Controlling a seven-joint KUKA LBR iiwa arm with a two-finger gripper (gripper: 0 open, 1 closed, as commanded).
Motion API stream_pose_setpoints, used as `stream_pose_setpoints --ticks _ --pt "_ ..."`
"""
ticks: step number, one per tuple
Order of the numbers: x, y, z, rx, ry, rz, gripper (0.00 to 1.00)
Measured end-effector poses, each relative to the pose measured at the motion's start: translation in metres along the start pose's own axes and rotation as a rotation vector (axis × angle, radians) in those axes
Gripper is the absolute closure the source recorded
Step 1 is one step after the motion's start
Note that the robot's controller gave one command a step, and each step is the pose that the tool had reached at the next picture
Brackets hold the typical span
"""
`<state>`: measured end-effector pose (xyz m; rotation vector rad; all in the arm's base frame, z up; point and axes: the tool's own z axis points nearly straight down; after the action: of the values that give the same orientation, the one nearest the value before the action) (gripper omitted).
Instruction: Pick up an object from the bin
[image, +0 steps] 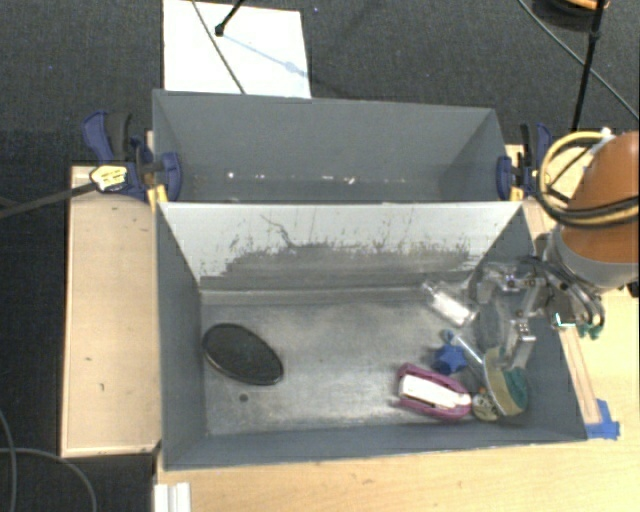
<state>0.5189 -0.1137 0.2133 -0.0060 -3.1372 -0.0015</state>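
The two-finger gripper (506, 340) hangs low over the 4 o'clock corner of the grey metal bin (330, 250), with the arm reaching in from 3 o'clock. It stands above a small cluster of loose things. Just at its 6 o'clock lies a round teal and tan object (506, 391), which is the nearest candidate for the pick. A small blue plastic piece (452, 357) sits at the gripper's 9 o'clock. A magenta and white oblong object (434, 391) lies at its 8 o'clock, touching or nearly touching the teal one. A clear, silvery wrapped item (444, 302) rests toward 10 o'clock, near the back slope. A flat black oval pad (242, 355) lies alone at the bin's 8 o'clock, well apart from the rest.

Whether the jaws are spread or closed cannot be told, since the metal of the wrist and the clutter beneath run together. Nothing can be seen held in them.

The step in hand looks like the approach or descent onto the cluster, with the grasp itself not yet made. The next move probably calls for settling on a single item, likely the teal and tan one. The gripper would then need to come down cleanly on either side of it without nudging the magenta neighbour or striking the near wall.
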Motion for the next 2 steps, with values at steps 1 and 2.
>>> stream_pose_setpoints --ticks 1,2 --pt "-0.002 -0.017 0.125 -0.005 0.001 -0.260 0.00" --pt "0.004 0.006 0.141 0.001 -0.007 -0.363 0.00"
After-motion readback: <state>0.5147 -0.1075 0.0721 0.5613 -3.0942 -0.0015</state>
